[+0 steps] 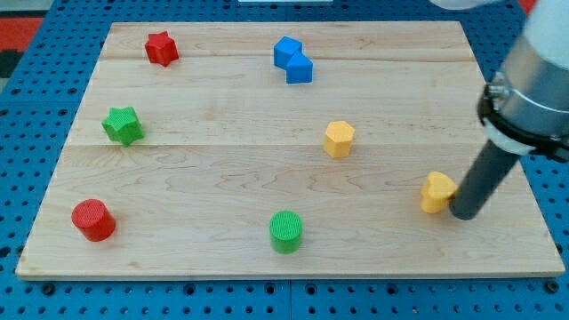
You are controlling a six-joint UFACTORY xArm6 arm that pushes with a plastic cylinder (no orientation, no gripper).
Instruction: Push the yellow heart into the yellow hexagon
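Observation:
The yellow heart (436, 192) lies near the board's right edge, low in the view. The yellow hexagon (339, 139) sits up and to the left of it, near the board's middle, well apart from the heart. My tip (463, 214) rests on the board just right of and slightly below the heart, touching or almost touching its right side. The dark rod slants up to the right from the tip.
A blue block (293, 60) sits at the top middle. A red star (161, 48) is at the top left, a green star (123, 125) at the left. A red cylinder (93, 220) is at the bottom left, a green cylinder (286, 231) at the bottom middle. The wooden board (222, 178) ends just right of my tip.

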